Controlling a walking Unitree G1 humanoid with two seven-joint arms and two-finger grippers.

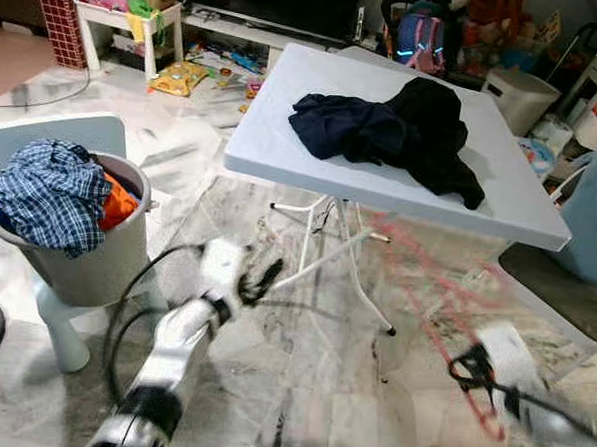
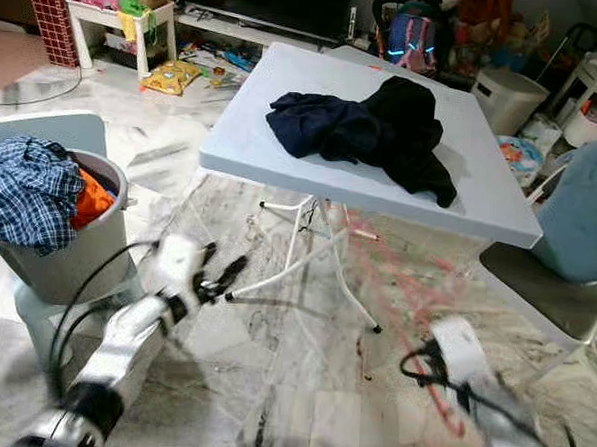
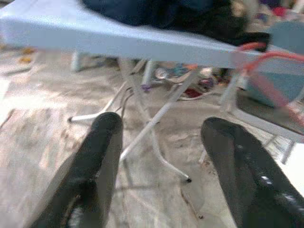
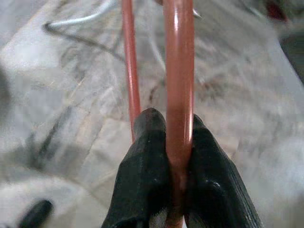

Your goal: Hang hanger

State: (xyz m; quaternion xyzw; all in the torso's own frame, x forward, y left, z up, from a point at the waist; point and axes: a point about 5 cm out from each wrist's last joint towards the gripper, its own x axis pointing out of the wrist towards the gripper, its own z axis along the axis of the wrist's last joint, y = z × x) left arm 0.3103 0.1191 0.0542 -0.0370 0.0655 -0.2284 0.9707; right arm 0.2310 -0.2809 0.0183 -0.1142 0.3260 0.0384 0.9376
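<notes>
Red hanger (image 4: 179, 71): thin, light, stiff, probably slick; right end effector (image 4: 178, 142) clamps its bar. Left end effector (image 3: 161, 156) open, empty.

Red hanger (image 4: 179, 85) pinched in right claw (image 4: 175, 156), above marble floor.

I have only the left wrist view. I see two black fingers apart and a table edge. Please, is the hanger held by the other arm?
Observer: Yes. The right gripper is shut on the red hanger.
Operator: What is on the table?
Observer: A dark garment lies bunched on the white folding table.
Operator: Is something standing at the left side of the robot?
Observer: A grey laundry basket holding a blue checked shirt, beside the left gripper.
</notes>
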